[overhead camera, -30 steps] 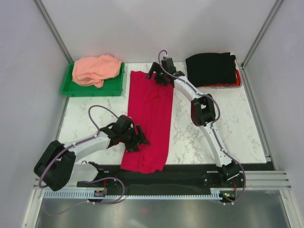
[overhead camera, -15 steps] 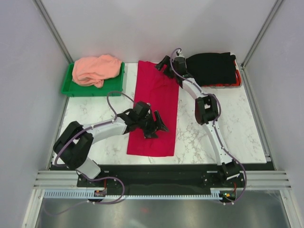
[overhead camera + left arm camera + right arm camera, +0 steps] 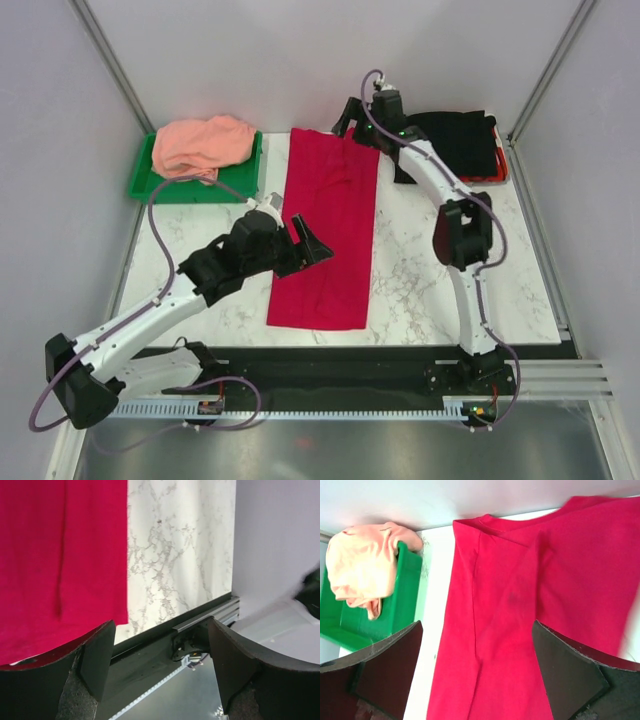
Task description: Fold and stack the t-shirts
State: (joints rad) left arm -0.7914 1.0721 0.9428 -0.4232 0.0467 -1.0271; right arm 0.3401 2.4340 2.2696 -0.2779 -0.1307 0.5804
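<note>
The crimson-red t-shirt [image 3: 328, 235] lies flat as a long folded strip down the middle of the marble table; it also shows in the left wrist view [image 3: 60, 555] and the right wrist view [image 3: 520, 615]. My left gripper [image 3: 308, 243] is open and empty, raised over the shirt's left edge. My right gripper [image 3: 352, 118] is open and empty above the shirt's far end. The salmon-pink t-shirt [image 3: 200, 146] sits bunched in the green tray [image 3: 190, 187]. The black t-shirt [image 3: 450, 142] lies folded at the back right.
The green tray stands at the back left. A red edge [image 3: 470, 180] shows under the black shirt. White walls close in the table on three sides. A black rail [image 3: 380, 362] runs along the near edge.
Both grippers have let go of the red shirt after dragging it away from the near edge. The left arm has lifted; the right gripper has risen at the far end.
</note>
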